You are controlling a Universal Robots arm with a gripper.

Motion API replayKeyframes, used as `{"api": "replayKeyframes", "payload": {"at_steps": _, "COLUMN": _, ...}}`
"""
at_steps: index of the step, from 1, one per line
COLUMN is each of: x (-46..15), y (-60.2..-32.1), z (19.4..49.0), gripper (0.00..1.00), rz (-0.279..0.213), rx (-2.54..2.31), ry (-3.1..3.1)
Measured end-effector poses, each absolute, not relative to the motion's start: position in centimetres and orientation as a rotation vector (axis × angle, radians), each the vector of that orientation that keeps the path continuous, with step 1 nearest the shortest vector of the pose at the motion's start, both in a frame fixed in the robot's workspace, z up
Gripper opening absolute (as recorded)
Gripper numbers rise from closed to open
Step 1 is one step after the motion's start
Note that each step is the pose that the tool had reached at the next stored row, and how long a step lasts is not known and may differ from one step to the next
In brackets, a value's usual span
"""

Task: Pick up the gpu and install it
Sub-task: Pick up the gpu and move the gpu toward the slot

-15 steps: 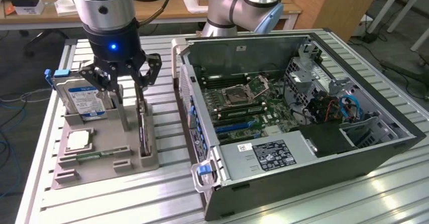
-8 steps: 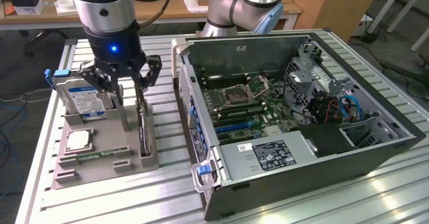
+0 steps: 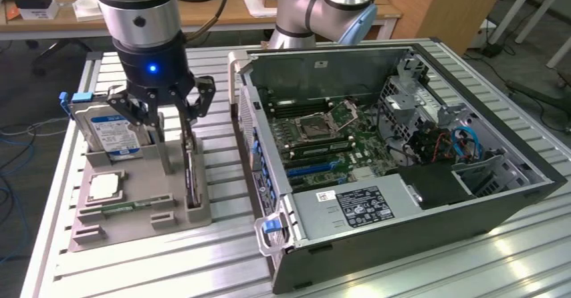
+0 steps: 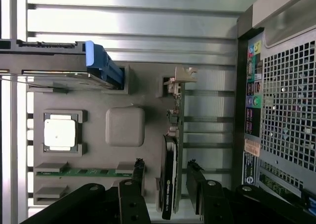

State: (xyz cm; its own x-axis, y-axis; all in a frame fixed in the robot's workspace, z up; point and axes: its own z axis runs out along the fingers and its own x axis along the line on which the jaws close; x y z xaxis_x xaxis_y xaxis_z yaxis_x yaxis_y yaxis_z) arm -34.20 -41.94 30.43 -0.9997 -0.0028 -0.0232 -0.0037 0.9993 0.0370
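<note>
Slatted table (image 3: 223, 258); pincer (image 4: 166, 164), jaws apart, straddles upright gpu (image 3: 191, 178).

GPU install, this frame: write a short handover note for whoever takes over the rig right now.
End effector: open, low over the grey moulded part tray, one finger on each side of the gpu, not closed on it.
Gpu: a thin flat dark circuit card with a silvery bracket end, standing on edge in its tray slot. The same tray holds the silver blue-labelled hard drive and the small square silver CPU chip.
Done: end effector set astride the card.
Left: card not yet gripped or lifted, and not in the open black computer case.
</note>
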Motion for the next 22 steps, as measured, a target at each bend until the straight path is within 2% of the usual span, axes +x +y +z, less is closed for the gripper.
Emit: {"api": "replayKeyframes", "payload": {"at_steps": 22, "x": -32.9, "y": -42.3, "z": 28.4, "gripper": 0.47, "rz": 0.057, "rx": -0.005, "ry": 3.118}}
